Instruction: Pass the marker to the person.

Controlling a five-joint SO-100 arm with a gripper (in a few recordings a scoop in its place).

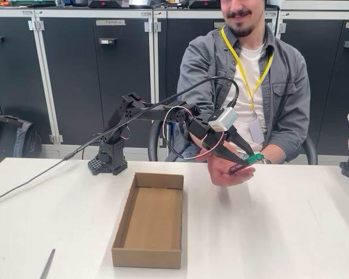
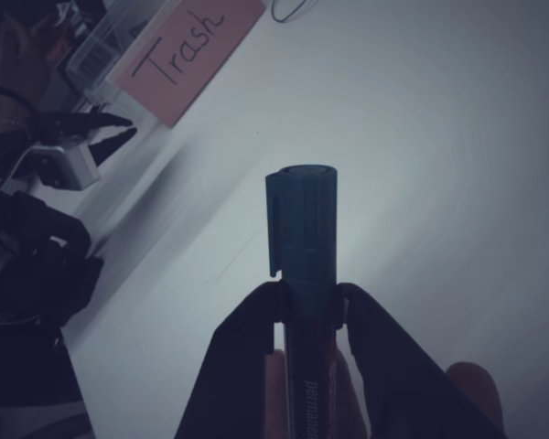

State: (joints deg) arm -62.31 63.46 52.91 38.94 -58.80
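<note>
White table, dark cabinets behind. The marker [image 1: 246, 163] is clamped in the gripper [image 1: 245, 162], jaws closed on the lower part of its green cap, held over the person's [image 1: 250, 70] open hand [image 1: 228, 172]. Judged light, rigid and smooth; best taken by the free lower barrel. The wrist view shows the cap [image 2: 301, 219] end-on; the fixed view shows a cardboard box [image 1: 151, 218].

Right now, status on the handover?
Pincer shut on marker. Marker over person's open hand. Nothing in the way.
</note>
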